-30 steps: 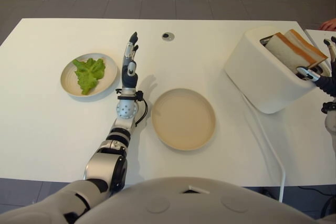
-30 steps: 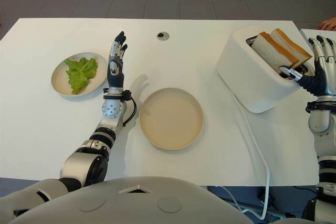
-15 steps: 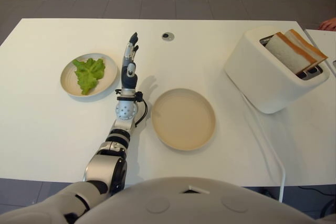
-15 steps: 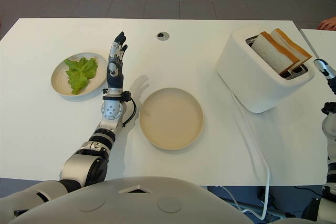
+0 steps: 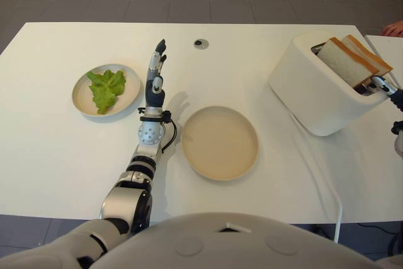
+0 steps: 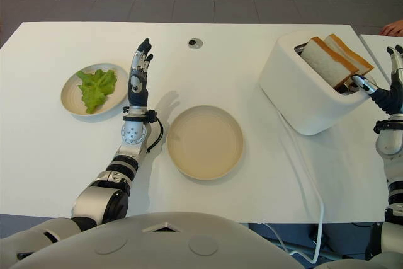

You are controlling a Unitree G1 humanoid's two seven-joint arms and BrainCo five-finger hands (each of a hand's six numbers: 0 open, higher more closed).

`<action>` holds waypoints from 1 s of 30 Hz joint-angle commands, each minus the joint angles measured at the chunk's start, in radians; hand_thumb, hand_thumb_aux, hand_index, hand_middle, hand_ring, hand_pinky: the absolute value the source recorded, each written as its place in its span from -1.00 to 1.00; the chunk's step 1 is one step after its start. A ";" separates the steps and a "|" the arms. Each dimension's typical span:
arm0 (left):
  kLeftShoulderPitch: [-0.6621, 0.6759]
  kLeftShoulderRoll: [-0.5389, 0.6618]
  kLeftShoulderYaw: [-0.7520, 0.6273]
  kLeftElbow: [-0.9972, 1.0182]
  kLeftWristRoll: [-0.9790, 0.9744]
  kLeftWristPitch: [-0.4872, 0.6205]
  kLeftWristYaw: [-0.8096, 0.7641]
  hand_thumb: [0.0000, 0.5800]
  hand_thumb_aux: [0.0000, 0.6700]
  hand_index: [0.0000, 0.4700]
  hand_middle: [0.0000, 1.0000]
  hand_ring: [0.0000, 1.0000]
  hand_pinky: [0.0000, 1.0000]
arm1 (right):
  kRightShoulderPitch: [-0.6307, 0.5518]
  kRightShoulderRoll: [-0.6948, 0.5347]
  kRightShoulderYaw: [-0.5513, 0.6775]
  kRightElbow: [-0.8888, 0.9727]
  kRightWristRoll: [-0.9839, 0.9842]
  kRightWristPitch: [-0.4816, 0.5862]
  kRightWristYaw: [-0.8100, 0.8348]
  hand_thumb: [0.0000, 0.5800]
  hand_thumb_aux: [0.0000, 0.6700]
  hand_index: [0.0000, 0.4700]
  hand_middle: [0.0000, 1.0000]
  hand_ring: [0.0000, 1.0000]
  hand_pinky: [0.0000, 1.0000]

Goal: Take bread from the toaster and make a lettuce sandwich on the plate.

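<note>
Status: nothing assembled yet; you are at the very first step.

White table: carries everything listed below.

Toaster: sits at the right end of the table, upright, so its slots face up. Its cord runs down toward the near edge.

Plate: centre of the table, bare. No bread and no lettuce on it.

Small dish: left of the plate, well apart from the toaster.

Bread slices: two, both seated in the toaster slots, upper halves standing proud. Neither is lifted.

Lettuce: one leaf, lying in the small dish, untouched.

Left hand: stands between dish and plate, fingers straight and pointing away from you, holding nothing.

Right hand: just beside the toaster's right end, fingers spread upward, thumb tip near the slot edge, nothing gripped.

Left to do, by my reading: draw out a slice, lay it on the plate, add the lettuce, then top it with the second slice.
</note>
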 commanded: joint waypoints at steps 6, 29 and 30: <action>0.057 -0.004 -0.006 0.004 -0.002 0.023 -0.017 -1.00 -1.00 -1.00 -1.00 -1.00 -1.00 | 0.037 0.003 0.036 -0.184 -0.005 0.020 0.071 1.00 1.00 1.00 0.32 0.32 0.32; 0.040 -0.004 0.003 0.022 0.001 0.024 -0.009 -1.00 -1.00 -1.00 -1.00 -1.00 -1.00 | -0.002 0.189 -0.011 -0.775 0.450 -0.163 0.104 1.00 1.00 1.00 0.92 0.92 0.92; 0.037 -0.005 0.003 0.025 0.001 0.024 -0.009 -1.00 -1.00 -1.00 -1.00 -1.00 -1.00 | 0.012 0.198 0.046 -0.802 0.513 -0.158 0.185 1.00 1.00 1.00 0.93 0.93 0.93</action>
